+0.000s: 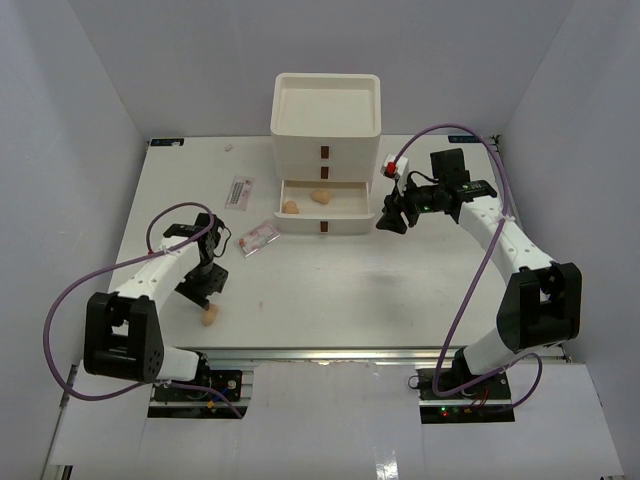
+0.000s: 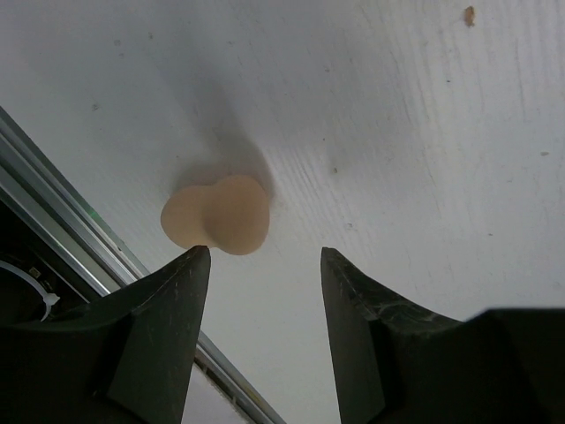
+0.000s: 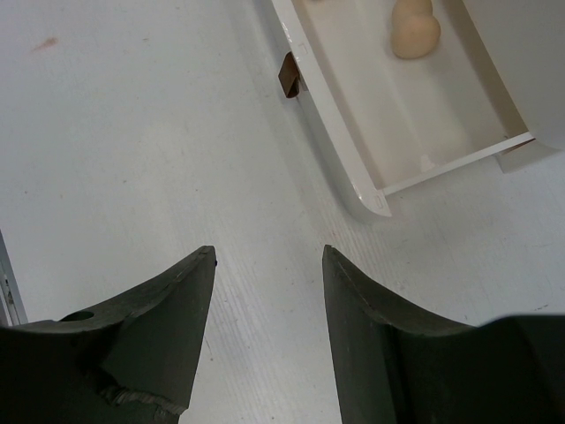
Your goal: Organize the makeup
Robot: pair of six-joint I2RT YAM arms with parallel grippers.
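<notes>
Top view: two sponges (image 1: 291,207) lie in the box's (image 1: 327,105) open bottom drawer (image 1: 350,208), so I judge the sorting partly done. A third sponge (image 1: 210,316) sits on the table (image 1: 340,290) just beside the left pincer (image 1: 207,297). A sachet (image 1: 239,190) and a packet (image 1: 258,239) lie loose left of the box. The right pincer (image 1: 392,217) hovers by the drawer's right end.

Left wrist: the left pincer (image 2: 265,265) gapes wide and empty, the third sponge (image 2: 216,215) just beyond its tips.

Right wrist: the right pincer (image 3: 269,265) is spread wide, holding nothing, with the drawer (image 3: 388,115) ahead.

Both arms reach forward, left claw (image 2: 265,265) and right claw (image 3: 269,265) agape.
</notes>
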